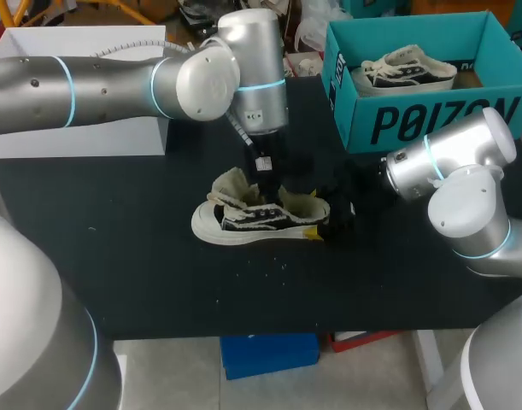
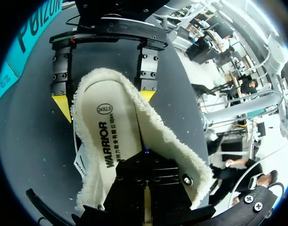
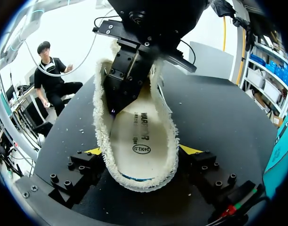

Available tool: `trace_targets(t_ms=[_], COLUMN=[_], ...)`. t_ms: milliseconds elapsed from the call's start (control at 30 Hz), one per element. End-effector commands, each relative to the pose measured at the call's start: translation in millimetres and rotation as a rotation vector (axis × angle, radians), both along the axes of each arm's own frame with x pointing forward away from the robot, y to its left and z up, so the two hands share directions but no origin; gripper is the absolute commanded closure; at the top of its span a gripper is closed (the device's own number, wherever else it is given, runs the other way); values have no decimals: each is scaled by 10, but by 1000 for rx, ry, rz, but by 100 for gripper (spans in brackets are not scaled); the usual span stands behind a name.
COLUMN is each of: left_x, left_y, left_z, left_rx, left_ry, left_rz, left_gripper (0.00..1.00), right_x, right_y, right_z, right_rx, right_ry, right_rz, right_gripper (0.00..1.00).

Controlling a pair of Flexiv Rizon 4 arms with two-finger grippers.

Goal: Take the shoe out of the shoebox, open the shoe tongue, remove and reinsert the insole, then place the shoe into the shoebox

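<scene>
The left arm [image 1: 107,85] and right arm [image 1: 453,154] were silver tubes with rounded, blue-ringed joints. A pale ribbed cable [image 1: 128,47] lay along the left; the right gripper [image 3: 141,150] was black, screw-studded, yellow-tipped.

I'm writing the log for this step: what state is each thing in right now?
shoebox: open, a second shoe inside.
shoe: out on the table, upright on its sole.
insole: lying inside the shoe.
right pincer: shut on the shoe's heel.
left pincer: down inside the shoe.

The shoe [image 1: 259,220] lies on the table [image 1: 141,256], shoebox [image 1: 431,120] behind-right, apparently apart.
</scene>
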State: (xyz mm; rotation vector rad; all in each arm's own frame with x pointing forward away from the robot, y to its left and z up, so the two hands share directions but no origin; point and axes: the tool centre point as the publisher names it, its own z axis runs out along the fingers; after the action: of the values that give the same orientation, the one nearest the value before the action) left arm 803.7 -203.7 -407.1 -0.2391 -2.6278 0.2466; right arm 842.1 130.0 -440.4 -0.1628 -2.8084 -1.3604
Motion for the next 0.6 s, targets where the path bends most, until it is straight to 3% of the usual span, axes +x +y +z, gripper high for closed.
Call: trace_targets(t_ms=[33,267,300,333,367,400,600], left_x=[-75,-98,-98,-96,-94,-90,-69], left_y=[-23,-22,-14,-6,3,13,52], left_z=[-72,-106,-96,-85,-73,-62,-43], left_rx=[1,-4,-1,1,3,11,59], left_ry=[-7,-21,-30,-40,-51,-64,-131], left_rz=[4,29,36,40,47,57,94], left_gripper=[100,100,89,71,62,60,69], right_x=[10,10,10,10,10,10,10], right_y=[6,6,6,6,6,6,6], right_z=[-7,-7,-7,-7,-7,-7,-7], right_rx=[-2,-2,-2,-2,-2,-2,-2], right_ry=[1,1,1,1,1,1,1], right_rz=[-2,-2,-2,-2,-2,-2,-2], right_gripper=[100,100,100,100,100,100,100])
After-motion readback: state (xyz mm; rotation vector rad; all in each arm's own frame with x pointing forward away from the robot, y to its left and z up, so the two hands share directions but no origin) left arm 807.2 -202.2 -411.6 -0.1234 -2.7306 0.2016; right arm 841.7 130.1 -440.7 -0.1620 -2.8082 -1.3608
